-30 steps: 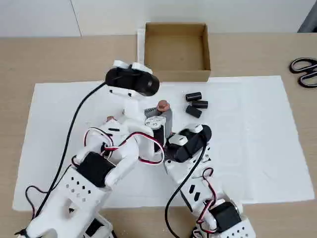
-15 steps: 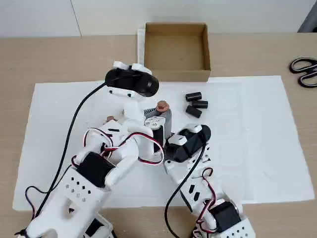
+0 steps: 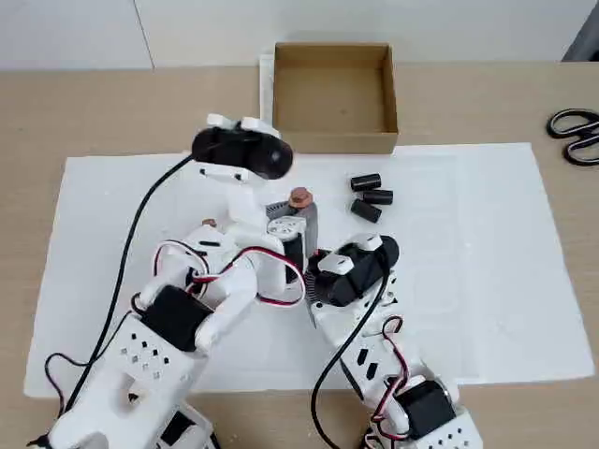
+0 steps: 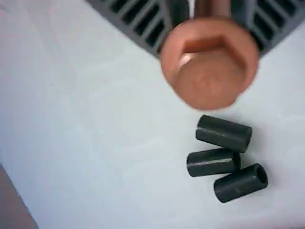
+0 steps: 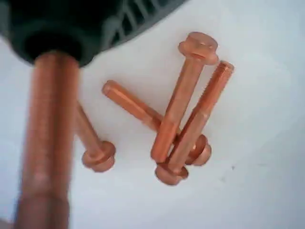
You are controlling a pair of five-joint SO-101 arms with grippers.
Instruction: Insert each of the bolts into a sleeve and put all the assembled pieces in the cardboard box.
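Note:
My left gripper (image 4: 209, 16) is shut on a copper bolt (image 4: 209, 67), whose hex head (image 3: 299, 196) shows in the high view between grey ribbed jaws. My right gripper (image 5: 52, 28) is shut on a black sleeve (image 5: 47, 33), and a copper shaft (image 5: 45, 143) sticks out of that sleeve towards the camera. Both grippers meet at the middle of the white paper. Three loose black sleeves (image 3: 372, 196) (image 4: 224, 160) lie just right of them. Several loose bolts (image 5: 176, 129) lie in a heap beyond the held sleeve. The cardboard box (image 3: 332, 142) stands at the far edge.
White paper (image 3: 468, 271) covers most of the table. Scissors (image 3: 575, 136) lie at the far right on the bare wood. The left arm's body and cables hide the paper on the left, where one bolt tip (image 3: 208, 223) peeks out.
The left arm's wrist and the bolt head have shifted slightly left and towards the box. The right arm has hardly moved.

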